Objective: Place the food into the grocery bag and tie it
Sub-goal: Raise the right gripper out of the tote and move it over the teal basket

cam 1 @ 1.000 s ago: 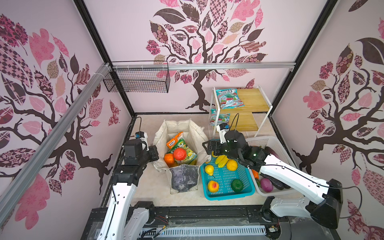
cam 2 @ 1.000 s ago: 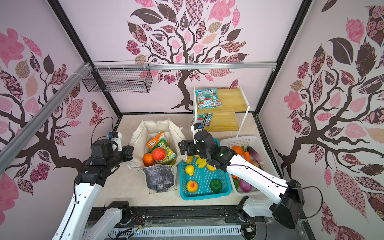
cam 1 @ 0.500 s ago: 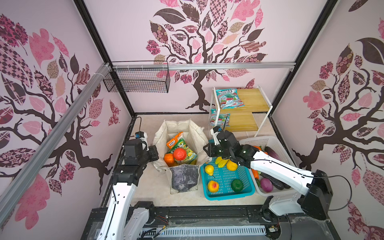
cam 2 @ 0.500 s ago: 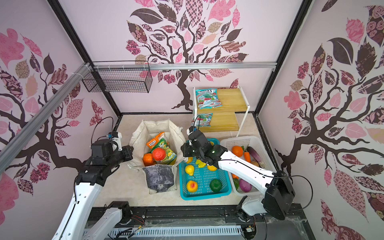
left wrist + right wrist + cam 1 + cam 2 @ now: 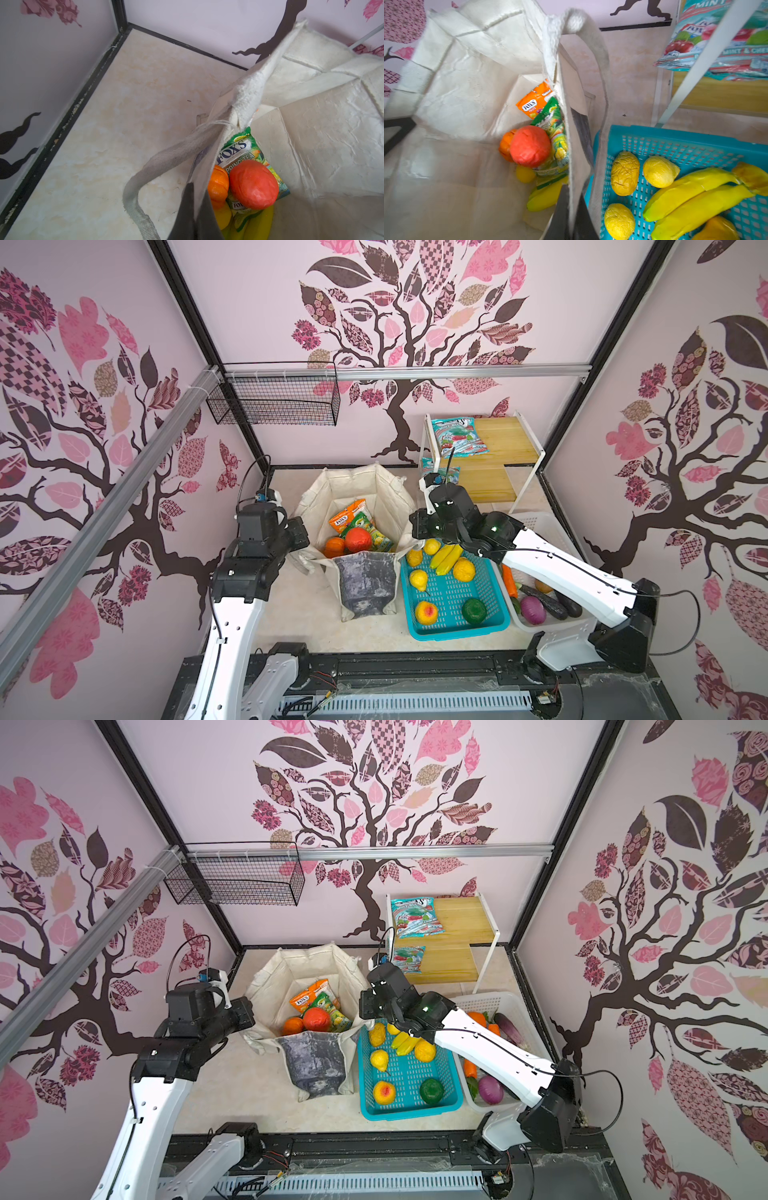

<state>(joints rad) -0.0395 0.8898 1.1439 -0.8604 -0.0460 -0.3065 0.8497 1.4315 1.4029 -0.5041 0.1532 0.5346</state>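
Looking in both top views, our right gripper (image 5: 411, 531) just pinched shut on the grocery bag (image 5: 357, 493) rim. Left wrist view: our left gripper (image 5: 197, 209) squeezes the other rim. Right wrist view: food (image 5: 530, 146) sits inside; we guess tying is next.

Obscured items, grocery bag (image 5: 353, 489)
Contents: banana bunch (image 5: 544, 199) mostly buried under green-yellow packet (image 5: 554, 133) and red vegetable (image 5: 530, 146); orange (image 5: 218, 185) half behind its wall; printed panel (image 5: 365, 580) text too small to read.
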